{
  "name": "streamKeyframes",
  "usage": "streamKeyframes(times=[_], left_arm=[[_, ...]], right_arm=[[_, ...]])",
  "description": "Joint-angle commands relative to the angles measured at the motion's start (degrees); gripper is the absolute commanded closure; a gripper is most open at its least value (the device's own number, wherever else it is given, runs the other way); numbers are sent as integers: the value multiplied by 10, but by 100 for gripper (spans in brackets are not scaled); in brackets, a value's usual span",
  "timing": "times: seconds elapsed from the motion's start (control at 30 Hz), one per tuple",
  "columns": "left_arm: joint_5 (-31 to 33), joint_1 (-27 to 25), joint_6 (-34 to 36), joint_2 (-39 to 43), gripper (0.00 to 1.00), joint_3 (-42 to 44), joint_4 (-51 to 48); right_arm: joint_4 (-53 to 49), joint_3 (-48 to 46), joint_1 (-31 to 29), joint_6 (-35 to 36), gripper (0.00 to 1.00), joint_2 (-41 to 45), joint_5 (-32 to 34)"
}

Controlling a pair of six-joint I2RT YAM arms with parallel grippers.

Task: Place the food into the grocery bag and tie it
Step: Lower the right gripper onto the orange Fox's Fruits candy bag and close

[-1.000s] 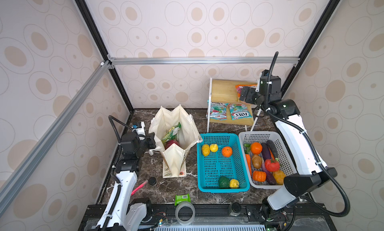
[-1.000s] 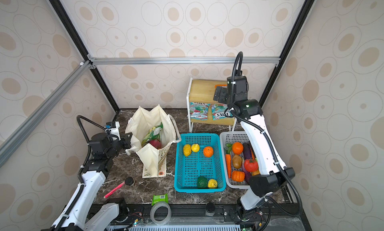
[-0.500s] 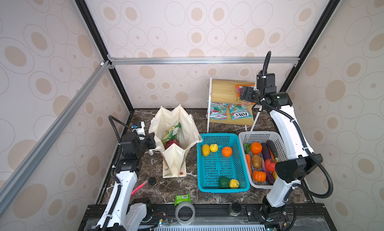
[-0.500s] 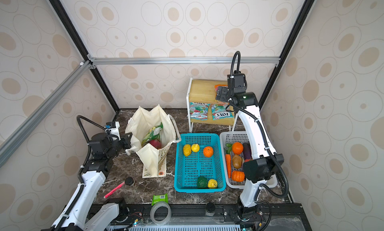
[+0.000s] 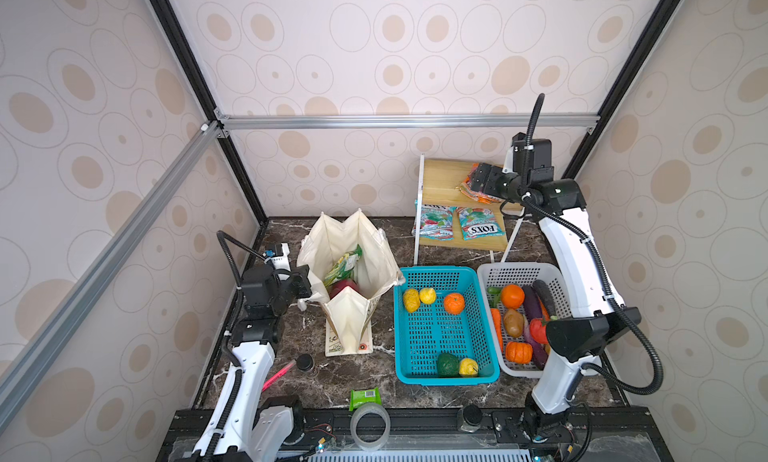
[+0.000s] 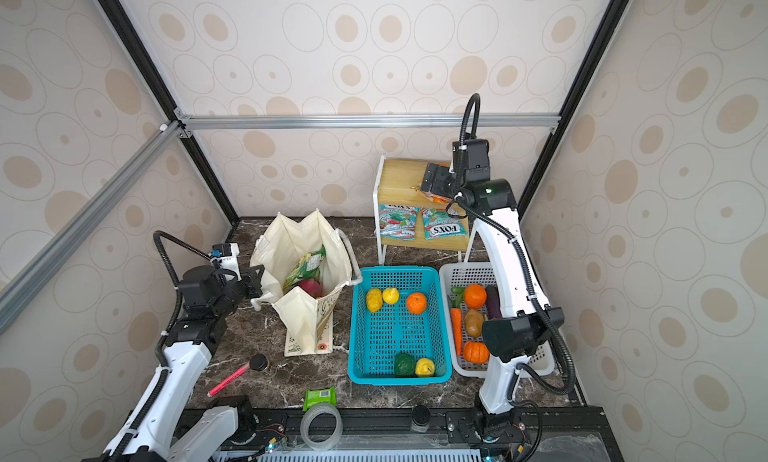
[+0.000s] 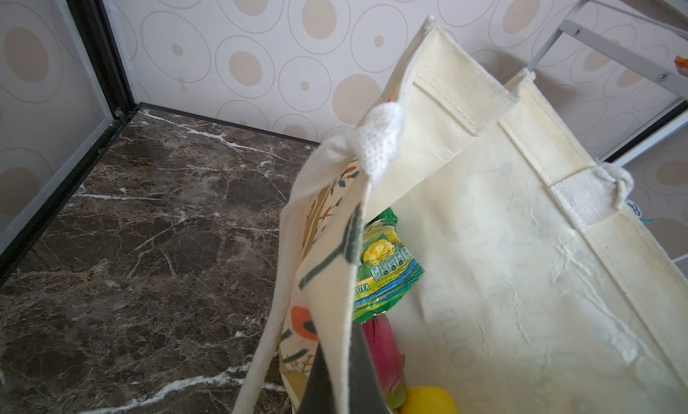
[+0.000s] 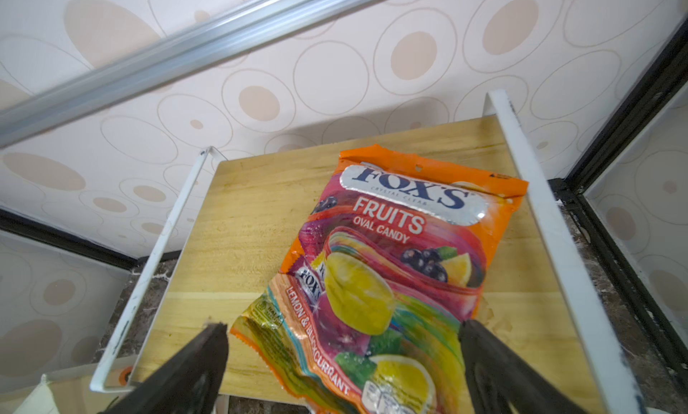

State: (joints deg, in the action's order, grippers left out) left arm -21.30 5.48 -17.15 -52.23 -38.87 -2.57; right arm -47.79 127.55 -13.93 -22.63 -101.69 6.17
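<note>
Right tool (image 8: 342,325) agape over orange packet (image 8: 402,241), left tool (image 5: 306,278) — pinching grocery bag (image 5: 345,239)

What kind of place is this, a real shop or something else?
Probably a robot test booth, not a shop: an aluminium frame holds wallpapered panels, a left arm and right arm flank the table, and the blue basket holds toy fruit.

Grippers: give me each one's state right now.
Left gripper: shut on the rim of the grocery bag.
Right gripper: open, jaws straddling the orange candy packet on the shelf.
</note>
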Motion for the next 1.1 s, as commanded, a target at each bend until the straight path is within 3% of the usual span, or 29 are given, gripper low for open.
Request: streamKeyframes(times=[0.0, 0.2, 0.27, 0.33, 0.47, 0.6, 0.7, 1.07], left_arm=[[4, 3, 8, 3, 100, -6, 11], [2, 2, 9, 1, 100, -9, 6], [5, 2, 10, 4, 100, -9, 6], [9, 2, 9, 7, 100, -9, 6], [7, 2, 10, 6, 100, -9, 5], [10, 2, 11, 8, 100, -10, 3], [8, 2, 9, 7, 100, -9, 6], [6, 2, 9, 4, 100, -10, 5]], right_arm=[[32, -88, 4, -39, 0, 99, 8], [114, -246, 20, -68, 0, 213, -28], [105, -258, 27, -77, 0, 214, -22], [95, -258, 51, -100, 0, 200, -76], [105, -259, 76, -126, 14, 172, -155], [36, -186, 76, -112, 22, 122, -158], [53, -195, 76, -124, 34, 111, -169], [79, -203, 76, -127, 57, 93, -168]])
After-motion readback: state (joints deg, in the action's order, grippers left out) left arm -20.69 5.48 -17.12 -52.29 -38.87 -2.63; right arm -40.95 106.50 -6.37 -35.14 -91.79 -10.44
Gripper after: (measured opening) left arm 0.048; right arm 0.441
